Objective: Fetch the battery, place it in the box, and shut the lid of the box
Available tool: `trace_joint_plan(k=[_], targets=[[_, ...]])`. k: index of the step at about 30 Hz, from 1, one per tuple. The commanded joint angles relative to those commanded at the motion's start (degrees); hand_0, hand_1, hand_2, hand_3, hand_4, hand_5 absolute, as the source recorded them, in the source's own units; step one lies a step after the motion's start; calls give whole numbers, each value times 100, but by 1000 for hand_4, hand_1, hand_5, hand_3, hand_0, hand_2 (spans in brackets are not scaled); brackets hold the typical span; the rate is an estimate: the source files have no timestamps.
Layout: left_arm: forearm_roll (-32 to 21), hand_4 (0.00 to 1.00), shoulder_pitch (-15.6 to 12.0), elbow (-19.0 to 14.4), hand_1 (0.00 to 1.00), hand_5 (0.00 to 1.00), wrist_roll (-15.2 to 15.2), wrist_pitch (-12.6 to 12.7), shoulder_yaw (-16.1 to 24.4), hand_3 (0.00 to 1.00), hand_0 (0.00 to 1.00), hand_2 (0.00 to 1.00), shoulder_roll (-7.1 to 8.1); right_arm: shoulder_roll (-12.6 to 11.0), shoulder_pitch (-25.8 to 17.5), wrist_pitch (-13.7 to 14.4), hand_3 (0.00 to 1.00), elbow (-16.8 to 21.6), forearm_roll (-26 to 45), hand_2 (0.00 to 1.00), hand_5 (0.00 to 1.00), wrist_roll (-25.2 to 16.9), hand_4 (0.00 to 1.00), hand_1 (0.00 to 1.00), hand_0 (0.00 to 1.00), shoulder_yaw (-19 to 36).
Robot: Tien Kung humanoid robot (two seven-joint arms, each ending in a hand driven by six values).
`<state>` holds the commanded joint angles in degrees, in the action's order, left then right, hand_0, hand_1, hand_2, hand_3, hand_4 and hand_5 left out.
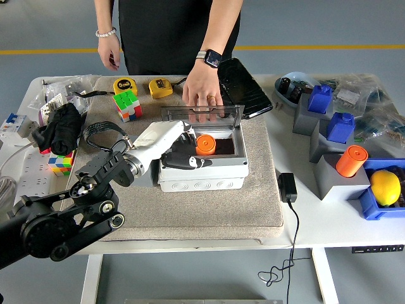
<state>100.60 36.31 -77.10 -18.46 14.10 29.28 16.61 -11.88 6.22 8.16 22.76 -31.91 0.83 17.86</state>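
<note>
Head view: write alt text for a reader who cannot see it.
The robot's left hand rests at the open grey plastic box on a beige mat, beside an orange cylindrical battery inside. A person's hand steadies the clear raised lid from the far side.

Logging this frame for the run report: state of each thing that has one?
box: open, on the mat
lid: raised, a person's hand on it
orange battery: inside the box, not held
left hand: over the box's left side, fingers relaxed, holding nothing
second orange battery: upright in its grey holder at right
</note>
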Motion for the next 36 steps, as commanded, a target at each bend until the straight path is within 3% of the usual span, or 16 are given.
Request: trace_joint_plan(k=[19, 28, 36], targets=[[-440, 998, 347, 513, 546, 616, 144, 38, -182, 490, 319, 557, -827, 19, 11, 2, 633, 26, -19, 675, 575, -7, 997, 672, 714, -14], [-361, 998, 353, 176, 544, 618, 176, 134, 52, 490, 306, 559, -746, 21, 4, 4, 633, 17, -19, 675, 575, -5, 997, 672, 716, -14], [-956, 998, 322, 150, 548, 620, 507, 304, 11, 494, 306, 561, -803, 27, 18, 5, 633, 37, -33, 675, 575, -10, 997, 672, 715, -13]])
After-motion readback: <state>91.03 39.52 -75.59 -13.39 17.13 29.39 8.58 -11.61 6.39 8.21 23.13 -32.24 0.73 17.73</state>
